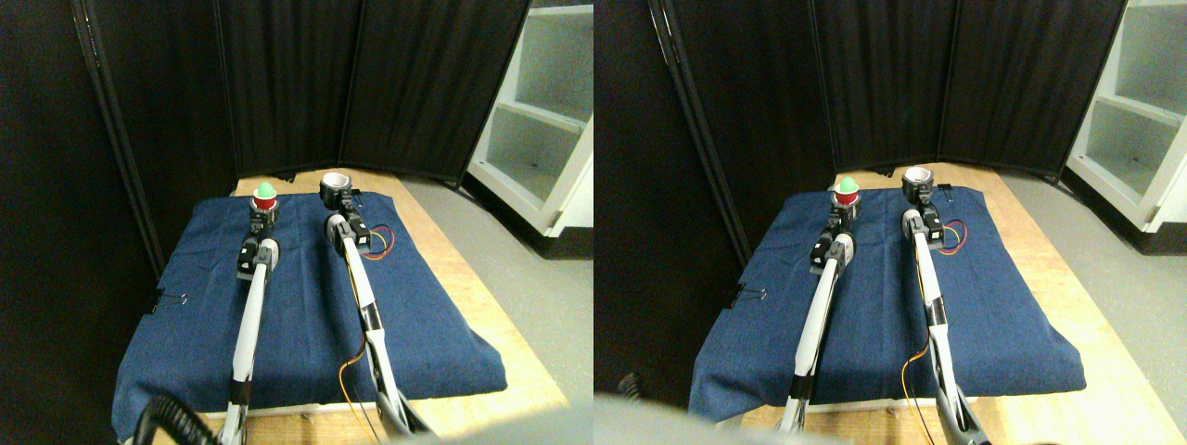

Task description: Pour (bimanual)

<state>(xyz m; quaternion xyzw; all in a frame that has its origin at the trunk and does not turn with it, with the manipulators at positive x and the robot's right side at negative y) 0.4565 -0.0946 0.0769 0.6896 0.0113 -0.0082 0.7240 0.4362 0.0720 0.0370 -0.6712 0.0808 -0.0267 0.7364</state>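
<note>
- Red cup [263, 200] carrying a green ball [265, 190] sits at the left gripper [261, 219], seemingly clamped.
- Right gripper [338, 206] seemingly grips the white cup [334, 182], right of the red cup.
- Both cups stand over the blue cloth [306, 306].
- Risk: a misaligned tilt could drop the ball onto the cloth.

Two cups stand at the far end of the blue cloth [315, 306]: one red cup [264, 206] and one grey cup [334, 184]. One green ball [265, 191] sits in the red cup. Two manipulators reach up over the cloth, the left manipulator [250, 315] and the right manipulator [366, 297]. One cloth covers one wooden bench [482, 306]. One black binder clip [168, 299], as far as the small picture lets me tell, grips the cloth's left edge. One white shelf unit [542, 111] stands at the right.
</note>
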